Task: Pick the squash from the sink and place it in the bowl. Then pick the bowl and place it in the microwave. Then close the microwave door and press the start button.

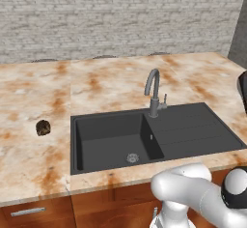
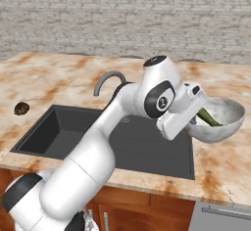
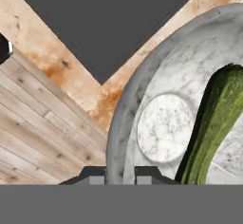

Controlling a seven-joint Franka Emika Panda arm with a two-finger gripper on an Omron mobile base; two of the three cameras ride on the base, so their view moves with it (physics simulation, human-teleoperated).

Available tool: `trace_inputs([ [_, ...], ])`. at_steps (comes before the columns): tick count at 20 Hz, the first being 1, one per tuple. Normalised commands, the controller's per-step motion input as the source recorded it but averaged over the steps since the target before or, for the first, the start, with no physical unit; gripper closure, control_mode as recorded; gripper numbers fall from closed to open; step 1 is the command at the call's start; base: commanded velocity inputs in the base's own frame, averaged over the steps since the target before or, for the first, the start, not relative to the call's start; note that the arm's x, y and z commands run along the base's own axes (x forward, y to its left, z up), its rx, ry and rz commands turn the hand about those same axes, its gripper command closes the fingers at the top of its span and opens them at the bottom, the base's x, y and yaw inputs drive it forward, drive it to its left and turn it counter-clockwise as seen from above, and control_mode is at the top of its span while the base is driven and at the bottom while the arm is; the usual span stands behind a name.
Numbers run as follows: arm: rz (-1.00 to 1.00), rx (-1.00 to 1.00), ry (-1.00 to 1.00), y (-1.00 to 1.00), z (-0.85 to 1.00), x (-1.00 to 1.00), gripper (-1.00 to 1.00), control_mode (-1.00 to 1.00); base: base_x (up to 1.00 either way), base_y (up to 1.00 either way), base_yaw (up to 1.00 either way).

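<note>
The silver-grey bowl (image 2: 230, 126) is held up above the counter just right of the sink (image 2: 73, 127). The green squash (image 2: 209, 118) lies slanted inside it. In the hand view the squash (image 3: 214, 123) runs up the right side over the bowl's whitish inside, beside the rim (image 3: 142, 76). My gripper (image 3: 119, 175) is at the bowl's near left rim, one fingertip on each side of the wall, shut on it. From the right base view the hand (image 2: 192, 121) reaches down to that rim from the left. The dark basin (image 1: 111, 140) is empty.
A curved grey faucet (image 1: 153, 89) stands behind the basin. A dark brown round lump (image 1: 43, 127) lies on the counter left of the sink. A black object (image 1: 242, 89) is cut off at the right edge. The counter's front edge and wood floor (image 3: 38, 123) lie beside the bowl.
</note>
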Motion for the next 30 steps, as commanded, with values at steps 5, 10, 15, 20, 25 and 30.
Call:
trace_inputs([
  [5,0.35,0.00,-0.01,0.89,0.67,-0.60,1.00,-1.00,0.00,0.00,0.00],
  [10,0.30,-0.02,-0.01,1.00,0.84,-0.31,1.00,-1.00,0.00,0.00,0.00],
  [15,0.23,0.00,-0.03,0.81,0.70,-0.31,1.00,-1.00,0.00,0.00,0.00],
  [20,0.20,0.02,-0.04,0.40,0.27,-0.22,1.00,-1.00,0.00,0.00,0.00],
  [25,0.07,0.02,0.00,0.07,0.00,-0.15,1.00,1.00,-0.08,0.06,0.00],
  [30,0.00,0.00,0.00,0.00,0.00,0.00,1.00,1.00,-0.76,0.22,0.21],
])
